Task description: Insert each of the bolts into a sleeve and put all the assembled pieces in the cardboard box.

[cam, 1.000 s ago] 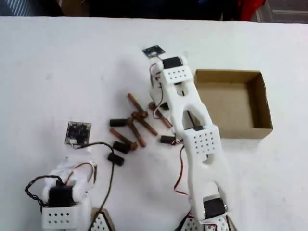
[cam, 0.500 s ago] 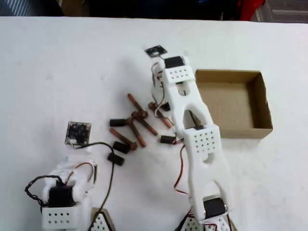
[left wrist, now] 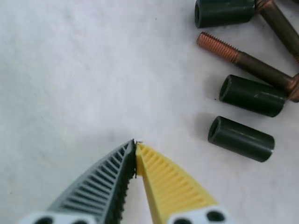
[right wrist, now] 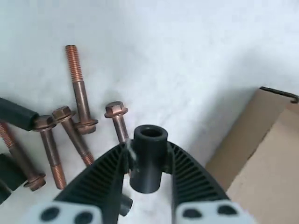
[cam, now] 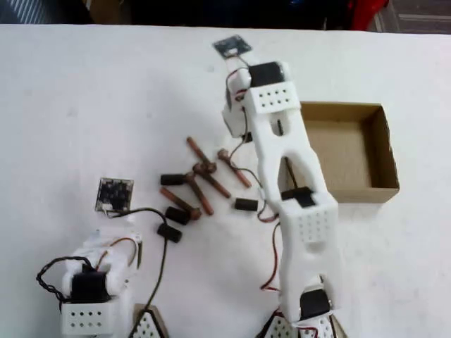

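Note:
My right gripper (right wrist: 147, 150) is shut on a black sleeve (right wrist: 148, 165), held upright above the table. Several copper bolts (right wrist: 77, 88) lie below and beside it, and the cardboard box (right wrist: 264, 158) is close on the other side. From above, the right arm (cam: 296, 204) stretches up the table, its gripper (cam: 238, 130) between the bolts (cam: 232, 167) and the box (cam: 385, 151). My left gripper (left wrist: 135, 145) is shut with nothing in it, low over bare table. Three loose sleeves (left wrist: 240, 139) and a bolt (left wrist: 247, 65) lie a short way beyond its tips.
More loose sleeves (cam: 173, 179) and bolts (cam: 199, 151) are scattered mid-table. One sleeve (cam: 245, 204) lies right beside the right arm. A black cable (cam: 163, 260) runs from the left arm (cam: 91, 285). The table's far side and left part offer free room.
The right arm has swung toward the far side and slightly toward the box. The left arm has not moved.

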Controlling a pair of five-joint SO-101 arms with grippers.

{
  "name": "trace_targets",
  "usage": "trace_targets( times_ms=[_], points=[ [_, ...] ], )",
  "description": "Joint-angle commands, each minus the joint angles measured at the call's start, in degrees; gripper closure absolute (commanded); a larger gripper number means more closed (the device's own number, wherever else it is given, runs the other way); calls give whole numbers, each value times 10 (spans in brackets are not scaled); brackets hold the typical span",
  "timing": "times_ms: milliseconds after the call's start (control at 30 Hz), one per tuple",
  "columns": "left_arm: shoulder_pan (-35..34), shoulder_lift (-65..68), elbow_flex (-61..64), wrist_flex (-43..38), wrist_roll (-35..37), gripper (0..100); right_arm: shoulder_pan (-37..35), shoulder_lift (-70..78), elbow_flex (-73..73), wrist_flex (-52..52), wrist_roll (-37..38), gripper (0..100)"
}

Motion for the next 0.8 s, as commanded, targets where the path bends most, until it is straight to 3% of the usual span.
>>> trace_targets(
  times_ms=[0, 767],
  points=[
    [-2, -3, -1, -15, 4, 976, 1, -178, 73, 16, -1, 982],
    [-2, -3, -1, -15, 4, 976, 1, -703, 505, -18, -4, 981]
  ],
)
